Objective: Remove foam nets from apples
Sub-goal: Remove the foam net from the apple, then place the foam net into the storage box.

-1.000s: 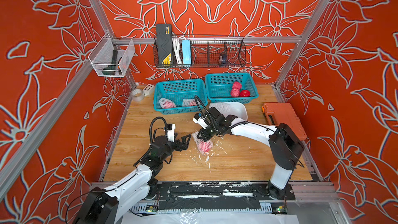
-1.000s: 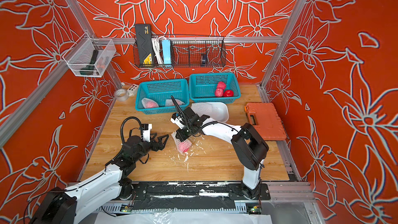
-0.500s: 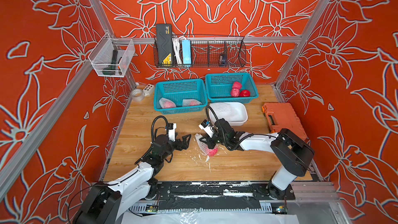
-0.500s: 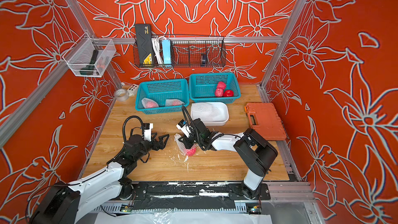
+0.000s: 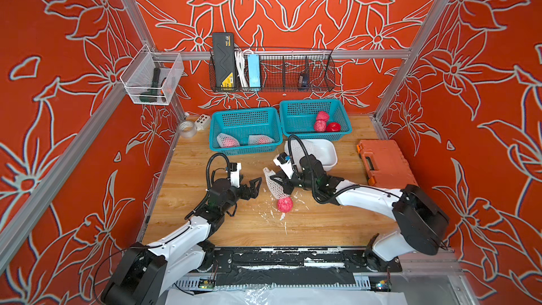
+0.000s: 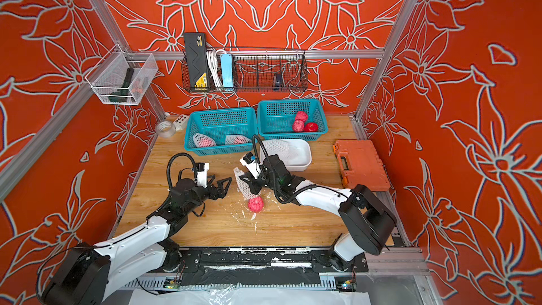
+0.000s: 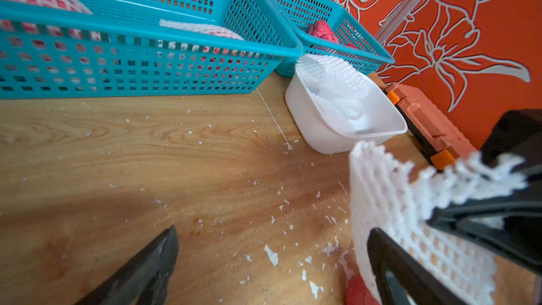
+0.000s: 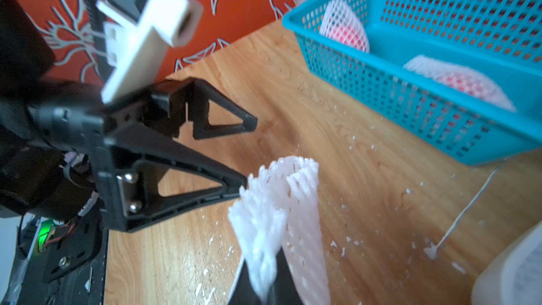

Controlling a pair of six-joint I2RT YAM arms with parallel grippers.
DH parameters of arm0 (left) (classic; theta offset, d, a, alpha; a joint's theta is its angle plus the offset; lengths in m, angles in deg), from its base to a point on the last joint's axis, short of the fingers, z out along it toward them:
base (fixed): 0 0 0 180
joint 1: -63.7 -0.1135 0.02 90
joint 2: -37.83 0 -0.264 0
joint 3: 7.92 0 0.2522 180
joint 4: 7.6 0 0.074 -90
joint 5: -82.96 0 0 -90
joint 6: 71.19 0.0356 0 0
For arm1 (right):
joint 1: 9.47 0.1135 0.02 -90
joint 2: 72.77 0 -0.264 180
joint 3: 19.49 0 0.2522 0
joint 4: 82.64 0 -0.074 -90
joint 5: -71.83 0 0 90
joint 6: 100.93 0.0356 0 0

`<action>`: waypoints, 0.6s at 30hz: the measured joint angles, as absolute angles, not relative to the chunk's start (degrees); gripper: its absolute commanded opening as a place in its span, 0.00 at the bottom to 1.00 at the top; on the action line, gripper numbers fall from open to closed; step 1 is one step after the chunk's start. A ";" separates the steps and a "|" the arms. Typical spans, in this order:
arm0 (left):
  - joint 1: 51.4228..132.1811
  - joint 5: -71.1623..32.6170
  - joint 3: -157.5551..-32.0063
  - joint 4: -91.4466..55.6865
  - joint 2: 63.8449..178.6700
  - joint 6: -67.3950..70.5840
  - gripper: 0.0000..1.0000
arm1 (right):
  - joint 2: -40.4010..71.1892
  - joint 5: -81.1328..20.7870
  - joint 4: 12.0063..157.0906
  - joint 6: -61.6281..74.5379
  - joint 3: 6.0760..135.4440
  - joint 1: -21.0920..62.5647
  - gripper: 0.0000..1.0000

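Here, in both top views, the right tool (image 5: 282,185) is clamped on an empty foam net (image 5: 269,183) held over the worktop (image 5: 322,224). A bare apple (image 5: 285,204) lies just under the net's lower end. The left tool (image 5: 257,185) is spread wide just beside the net, holding nothing. In the left wrist view, the net stands close by one finger (image 7: 396,268). In the right wrist view, the net (image 8: 302,215) is pinched upright.
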State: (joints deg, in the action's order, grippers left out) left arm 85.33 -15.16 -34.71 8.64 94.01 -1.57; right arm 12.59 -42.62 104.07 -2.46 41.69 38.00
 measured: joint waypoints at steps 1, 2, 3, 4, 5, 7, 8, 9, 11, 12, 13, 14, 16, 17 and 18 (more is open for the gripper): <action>85.33 -15.08 -35.17 8.57 93.90 -1.57 0.98 | 11.59 -42.51 103.10 -2.42 42.76 37.56 0.00; 85.33 -14.90 -35.76 8.53 93.64 -1.59 0.98 | 10.47 -42.18 102.10 -2.39 44.07 36.79 0.00; 85.33 -14.68 -36.22 8.46 93.20 -1.59 0.98 | 9.34 -41.29 101.33 -2.39 45.27 35.77 0.00; 85.35 -14.57 -36.64 8.42 92.70 -1.59 0.98 | 8.37 -40.39 100.70 -2.48 46.13 34.87 0.00; 85.44 -14.55 -37.29 8.18 92.15 -1.55 0.98 | 7.22 -38.75 99.89 -2.72 47.04 33.76 0.00; 86.20 -14.25 -39.22 7.48 91.85 -0.61 0.98 | 5.55 -34.73 98.10 -3.79 48.73 31.35 0.00; 87.73 -13.37 -41.14 6.34 92.11 0.49 0.98 | 5.34 -32.72 97.12 -4.69 49.73 30.06 0.00; 89.94 -12.54 -43.19 5.38 92.59 1.73 0.98 | 5.51 -29.83 95.91 -5.69 50.82 28.77 0.00; 95.67 -10.46 -47.35 4.16 93.95 4.36 0.98 | 6.78 -25.29 93.47 -7.40 52.81 26.22 0.00; 98.27 -9.57 -49.05 4.16 94.84 5.60 0.98 | 7.74 -22.95 92.33 -8.30 53.64 24.77 0.00; 100.52 -9.35 -50.36 4.29 95.87 6.69 0.98 | 8.66 -20.87 91.63 -9.13 54.08 23.46 0.00; 102.12 -9.22 -51.17 4.48 96.96 7.48 0.98 | 9.75 -18.27 90.80 -10.11 54.41 22.28 0.00; 103.52 -9.02 -51.63 4.72 98.91 8.33 0.98 | 11.83 -13.92 89.49 -11.90 54.65 20.34 0.00; 103.71 -8.91 -51.61 4.59 99.87 8.57 0.98 | 13.01 -12.09 88.94 -12.91 54.65 19.40 0.00; 103.89 -8.76 -51.57 4.53 100.66 8.68 0.98 | 14.10 -10.51 88.46 -13.83 54.65 18.67 0.00</action>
